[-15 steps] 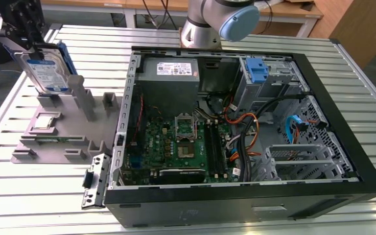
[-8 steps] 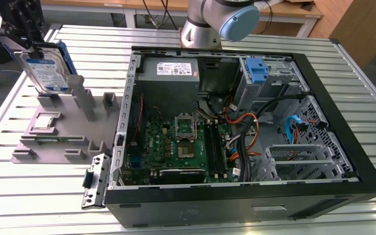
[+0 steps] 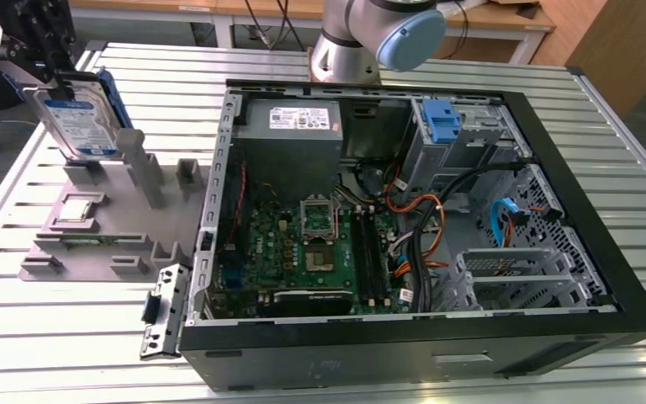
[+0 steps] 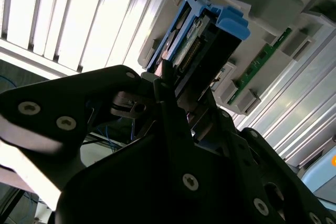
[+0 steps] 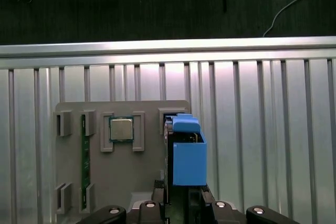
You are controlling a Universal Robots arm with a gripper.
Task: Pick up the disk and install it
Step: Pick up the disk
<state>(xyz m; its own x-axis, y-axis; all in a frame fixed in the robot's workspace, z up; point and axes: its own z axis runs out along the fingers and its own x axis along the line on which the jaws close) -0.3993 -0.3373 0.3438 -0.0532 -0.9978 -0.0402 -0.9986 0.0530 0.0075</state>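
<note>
Disk [image 3: 74, 122] with its blue side rails stands up on its edge, held over the far end of a gray holder [image 3: 132, 220]. That spot is at the exterior view's left, well apart from the open computer box [image 3: 413, 347]. The black pincer [image 3: 60, 80] is pinching the disk from above, with its fingers [image 4: 164, 85] pressed against the disk's flat sides. The white and blue label faces the room. The disk's low edge is just beside the holder's tall posts, and I cannot tell if it touches them.

On the gray holder, nearer to us than the disk, sits a small square silver chip [image 3: 76, 209]. In the first wrist view the chip [image 5: 121, 128] lies in its own little frame, with a thin green stick [image 5: 83, 156] on one side of it and the blue rail of the disk [image 5: 187, 153] on the other.

The holder and the computer box both rest on a ribbed metal desk [image 3: 65, 337]. Inside the box are a green board, cables and a blue clip [image 3: 441, 118]. The robot arm's base [image 3: 352, 46] stands behind the box.
</note>
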